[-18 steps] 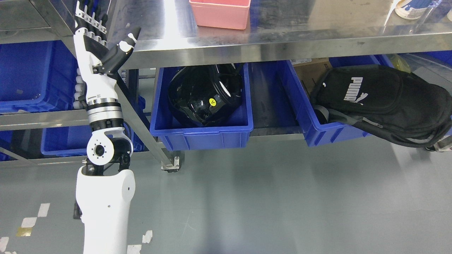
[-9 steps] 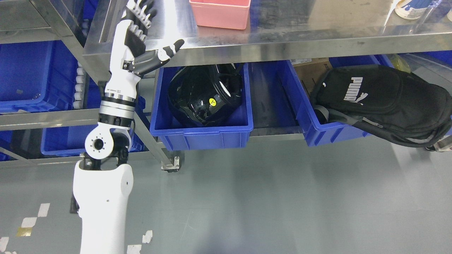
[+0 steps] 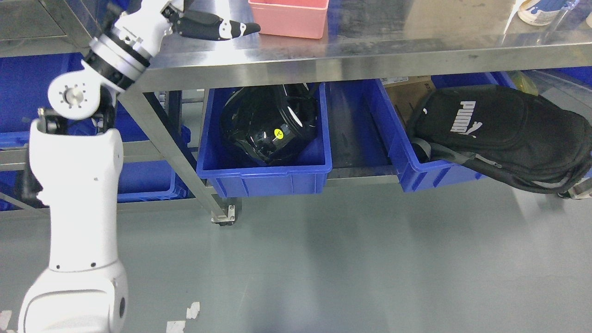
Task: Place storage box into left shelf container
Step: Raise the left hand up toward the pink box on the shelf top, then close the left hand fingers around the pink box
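Observation:
The pink storage box stands on the steel table top at the upper middle, its far part cut off by the top edge. My left arm comes up from the lower left, and its hand lies over the table's left end. One black and white digit points right, its tip just left of the box's lower corner, and holds nothing. The other fingers are cut off at the top edge. Blue shelf containers sit on the left rack behind my arm.
Under the table, a blue bin holds a black helmet. Another blue bin to its right holds a black backpack. A table leg with a caster stands by my arm. A white container is at the top right.
My left arm has swung up and leftward, and the hand has moved right over the table top toward the pink box. The box has not moved.

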